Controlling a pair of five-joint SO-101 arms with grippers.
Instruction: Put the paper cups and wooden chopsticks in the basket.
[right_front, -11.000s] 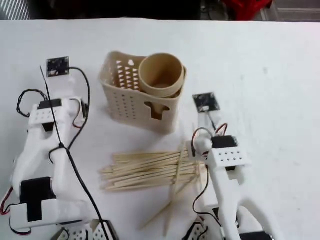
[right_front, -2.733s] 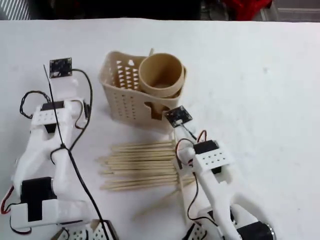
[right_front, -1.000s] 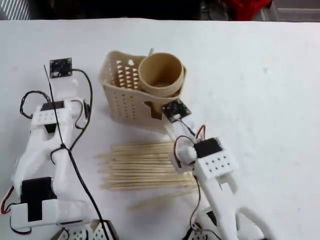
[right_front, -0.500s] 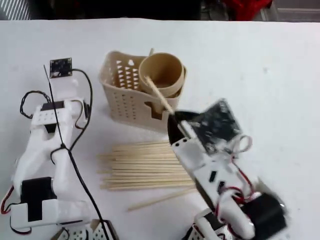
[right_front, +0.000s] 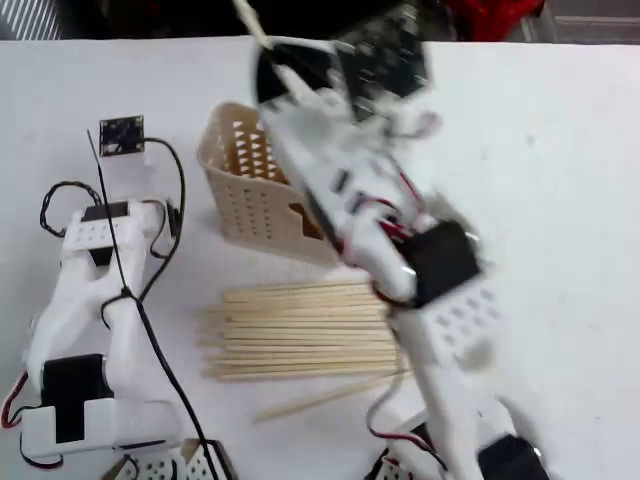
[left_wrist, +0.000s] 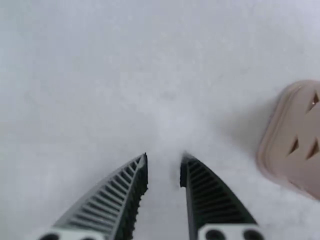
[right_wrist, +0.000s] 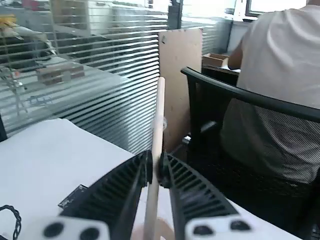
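- The right gripper (right_wrist: 155, 169) is pinching 1 chopstick (right_wrist: 159, 115) between its closed jaws, holding it high above the basket (right_front: 245, 190).
- The left gripper (left_wrist: 164, 165) is hovering low over the table (left_wrist: 100, 75) with its jaws slightly parted, gripping nothing and sitting near the basket's corner.
- The pile (right_front: 300, 335) of chopsticks is lying on the table in front of the basket, with 1 stray stick (right_front: 320, 398) lying apart, nearer the arm bases.
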